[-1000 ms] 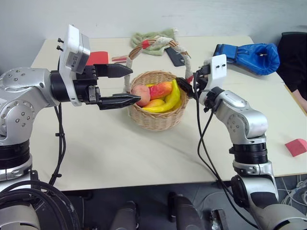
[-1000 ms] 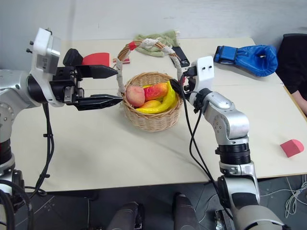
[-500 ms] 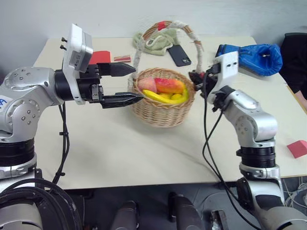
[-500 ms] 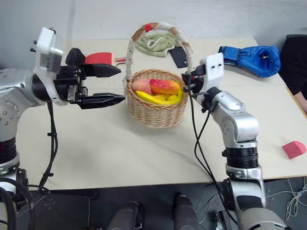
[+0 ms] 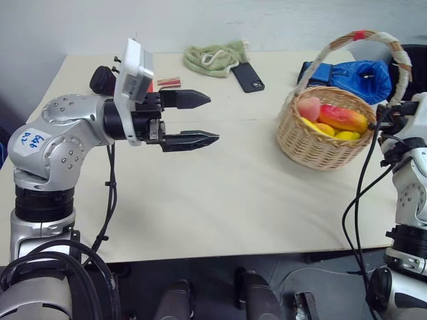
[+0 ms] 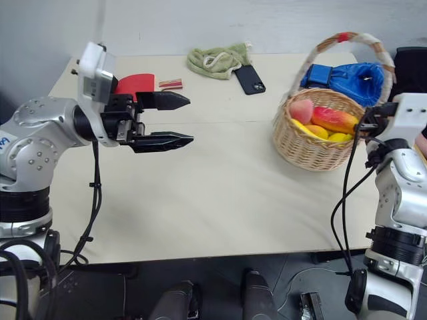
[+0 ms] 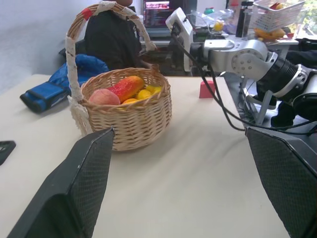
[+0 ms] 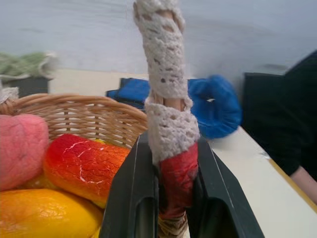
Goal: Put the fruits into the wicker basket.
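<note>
A pale beige table is carrying everything. The right claw is pinching the red-taped foot of the cloth-wrapped handle of the round tan wicker basket. The toy fruits are lying inside it, just beside that claw: a pink peach, a red-and-yellow mango and small yellow pieces. The left claw is standing spread wide and empty, well apart from the basket, pointing toward it.

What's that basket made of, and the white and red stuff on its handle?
The wicker basket looks like woven tan cane, matte, with visible ribs. The white wrap looks like crocheted yarn with open holes. The red band is probably tape, smooth and slightly shiny.
</note>
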